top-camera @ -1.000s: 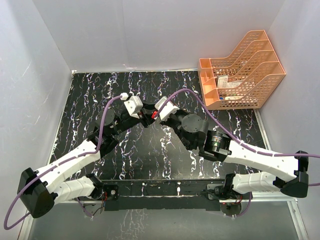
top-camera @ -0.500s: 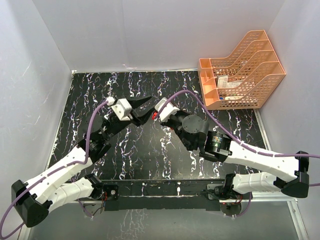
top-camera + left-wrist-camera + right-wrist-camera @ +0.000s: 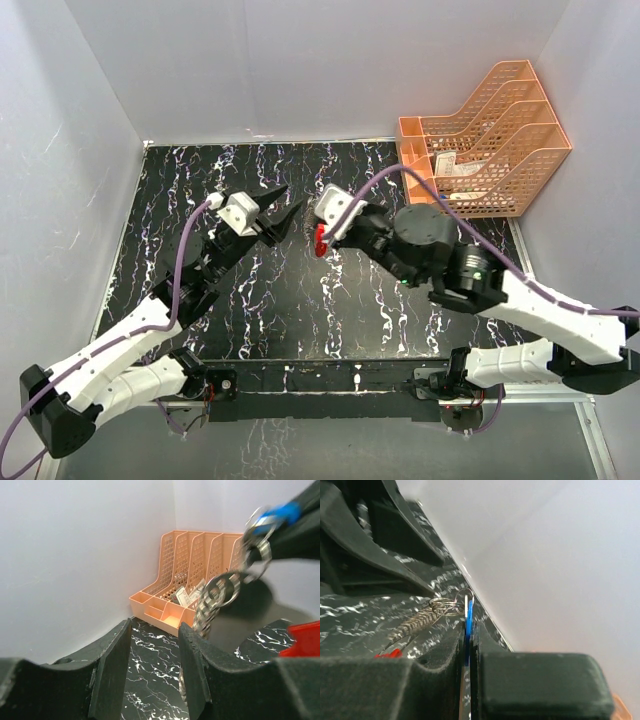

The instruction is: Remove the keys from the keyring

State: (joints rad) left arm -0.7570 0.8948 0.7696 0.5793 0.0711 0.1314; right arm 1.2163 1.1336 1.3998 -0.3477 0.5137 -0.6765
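One small blue-headed metal key (image 3: 468, 617) is clamped in the right gripper (image 3: 322, 232); the left gripper (image 3: 279, 209), at its 9 o'clock, is spread wide.

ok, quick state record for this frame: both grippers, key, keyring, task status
left gripper: open, empty, apart from the key bundle
right gripper: shut on key
key: blue head pinched edge-on, linked to metal rings
chain: dangles below the key, blurred
keyring: red part visible right at the right gripper
background: orange file rack at the table's far right
status: key not yet separated
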